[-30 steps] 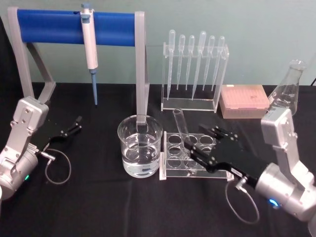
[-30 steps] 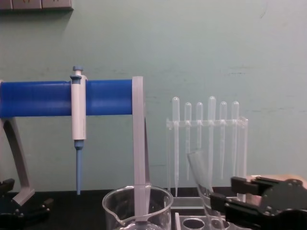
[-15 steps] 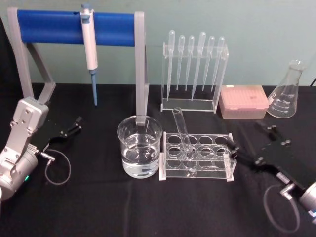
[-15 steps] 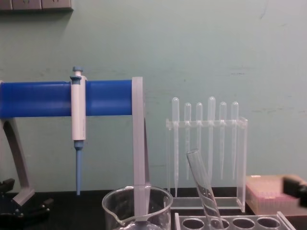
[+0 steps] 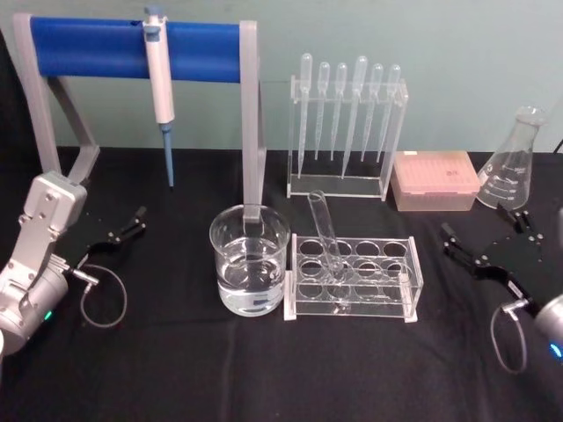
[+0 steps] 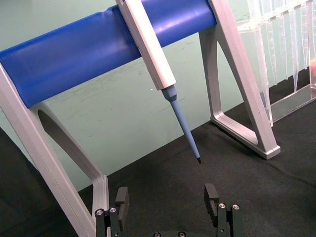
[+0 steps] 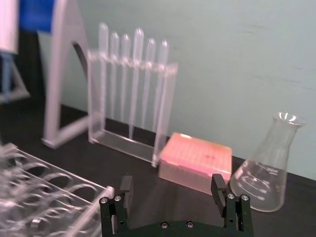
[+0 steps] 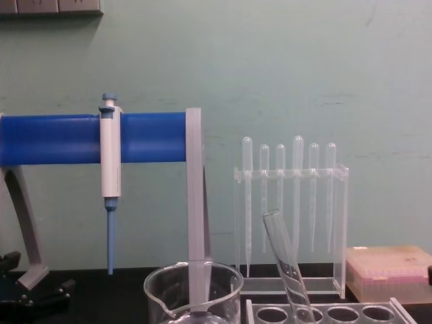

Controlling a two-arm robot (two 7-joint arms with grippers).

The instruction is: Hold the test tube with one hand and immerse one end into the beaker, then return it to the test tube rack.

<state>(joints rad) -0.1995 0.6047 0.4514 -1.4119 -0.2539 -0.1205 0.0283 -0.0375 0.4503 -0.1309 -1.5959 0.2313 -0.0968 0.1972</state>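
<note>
The test tube point(image 5: 325, 230) leans tilted in a hole of the clear rack point(image 5: 400, 283), its rim pointing up and left; from the chest it shows as a slanted test tube point(image 8: 286, 262). Nothing grips it. Just left of the rack stands the beaker point(image 5: 250, 261), partly filled with water, its rim visible low in the chest view as the beaker point(image 8: 193, 285). My right gripper point(image 5: 484, 236) hovers open over the table right of the rack, jaws apart and empty point(image 7: 172, 188). At the left side my left gripper point(image 5: 126, 227) rests open and empty point(image 6: 167, 197).
A white-and-blue pipettor point(image 5: 160, 83) hangs on the blue-barred stand point(image 5: 97, 48) at the back left. Behind the rack stands a holder of plastic pipettes point(image 5: 347, 123). A pink tip box point(image 5: 435, 179) and a glass flask point(image 5: 511, 163) sit at the back right.
My right gripper let go of the test tube and drew back to the right, away from the rack. The tube stays leaning in the rack. The left arm has not moved.
</note>
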